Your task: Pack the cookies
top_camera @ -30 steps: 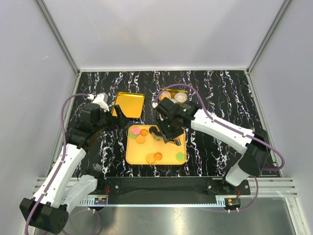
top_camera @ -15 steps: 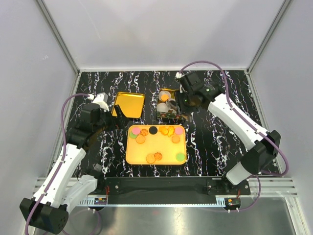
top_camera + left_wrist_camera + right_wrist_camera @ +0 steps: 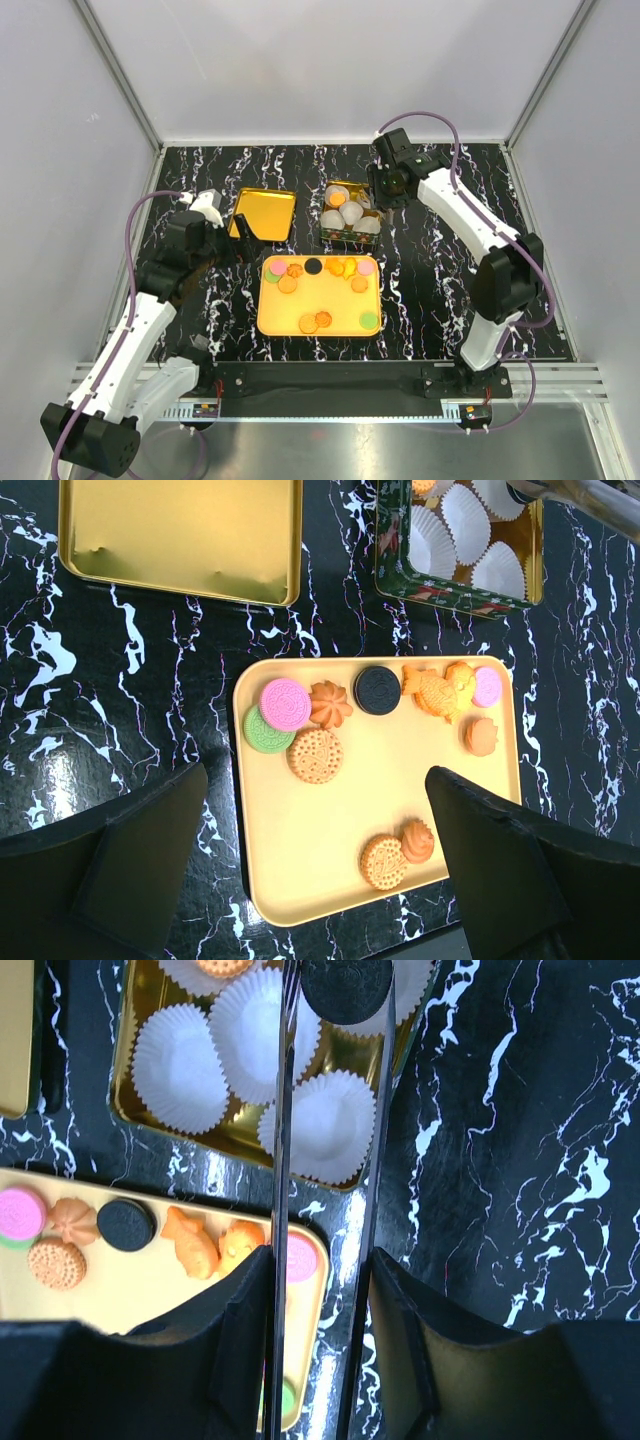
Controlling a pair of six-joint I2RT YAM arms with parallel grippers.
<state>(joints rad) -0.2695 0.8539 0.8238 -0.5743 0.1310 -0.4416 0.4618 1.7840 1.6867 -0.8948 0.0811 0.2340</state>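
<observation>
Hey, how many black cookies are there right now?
2. One black cookie lies at the yellow tray's far edge; the other black cookie is pinched in the tongs held by the right claw above the tin. Others may be hidden.

Lifting the right gripper (image 3: 335,972) away from the flat yellow rectangular tray (image 3: 300,300) and swinging it back beyond the gold-lined tin of white paper cups (image 3: 345,238), with a round black sandwich cookie (image 3: 347,985) pinched between the tips of its long thin tongs. Uncovering the tray's far-right cookies (image 3: 350,268).
</observation>
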